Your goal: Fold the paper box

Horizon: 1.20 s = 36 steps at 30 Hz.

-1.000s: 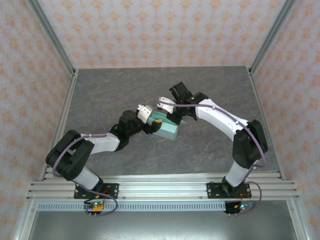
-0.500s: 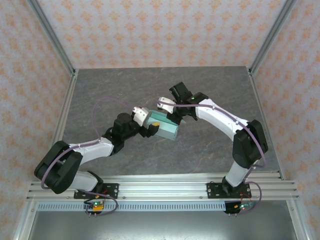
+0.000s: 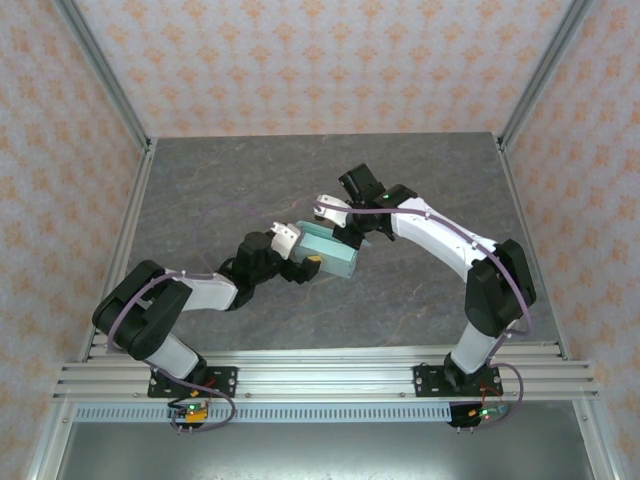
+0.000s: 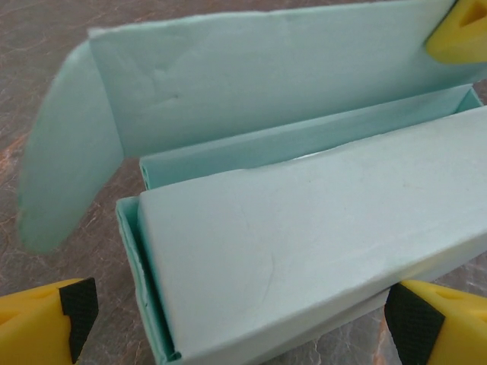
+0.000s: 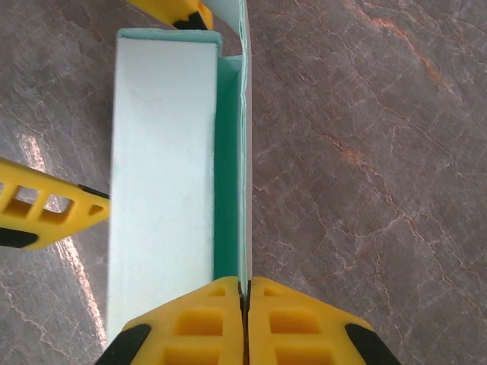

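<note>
right tool pinches box lid upright; left tool wide, straddling body. likely lid-closing step; next: swing lid over, tuck.

Arms match: left arm and right arm have white link shells, black joint housings, a lilac cable along each, and black base plates. Green LED on the right wrist. Left gripper and right gripper: yellow fingers, black pads; right ones have moulded square pockets.
</note>
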Motion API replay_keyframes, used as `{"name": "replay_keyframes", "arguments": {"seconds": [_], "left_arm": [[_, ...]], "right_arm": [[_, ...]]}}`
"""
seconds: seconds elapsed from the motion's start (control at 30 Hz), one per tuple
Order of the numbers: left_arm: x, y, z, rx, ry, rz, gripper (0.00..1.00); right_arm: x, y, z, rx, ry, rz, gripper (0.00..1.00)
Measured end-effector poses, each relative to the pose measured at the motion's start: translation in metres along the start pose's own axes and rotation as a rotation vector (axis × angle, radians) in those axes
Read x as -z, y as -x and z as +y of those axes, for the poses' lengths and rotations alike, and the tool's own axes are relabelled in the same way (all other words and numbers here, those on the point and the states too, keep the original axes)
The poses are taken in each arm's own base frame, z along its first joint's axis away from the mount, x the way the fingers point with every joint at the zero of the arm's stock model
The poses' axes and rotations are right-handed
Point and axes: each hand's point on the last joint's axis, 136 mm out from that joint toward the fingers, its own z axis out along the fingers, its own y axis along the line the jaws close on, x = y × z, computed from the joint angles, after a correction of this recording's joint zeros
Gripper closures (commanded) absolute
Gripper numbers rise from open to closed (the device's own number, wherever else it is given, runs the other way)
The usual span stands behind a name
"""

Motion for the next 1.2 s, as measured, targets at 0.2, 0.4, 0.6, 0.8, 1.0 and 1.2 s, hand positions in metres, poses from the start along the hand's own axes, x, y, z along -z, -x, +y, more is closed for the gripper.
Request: {"name": "replay_keyframes", "arguments": {"seconds": [0.2,0.4,0.6,0.8,1.0,1.2], "left_arm": [[-0.005,0.008,0.001,-0.001,0.004,-0.021,0.0],[-0.005,0.009,0.003,-0.005,0.012,-0.023,0.0],[0.002,0.019,0.009,0.021,0.03,-0.061,0.0],[0.007,0.025,0.016,0.057,0.028,-0.107,0.0],[0.015,0.038,0.016,0.054,0.017,-0.159,0.0],[0.023,0.056,0.011,0.018,-0.016,-0.218,0.02]], "right_arm": [[0.0,0.003,0.004,0.008,0.027,-0.019,0.92],[0.0,0.003,0.004,0.014,0.027,-0.02,0.92],[0.0,0.004,0.003,0.016,0.025,-0.023,0.92],[0.0,0.006,0.002,0.021,0.018,-0.032,0.92],[0.0,0.005,0.003,0.028,0.022,-0.029,0.92],[0.0,0.002,0.01,0.032,0.051,-0.017,0.92]]}}
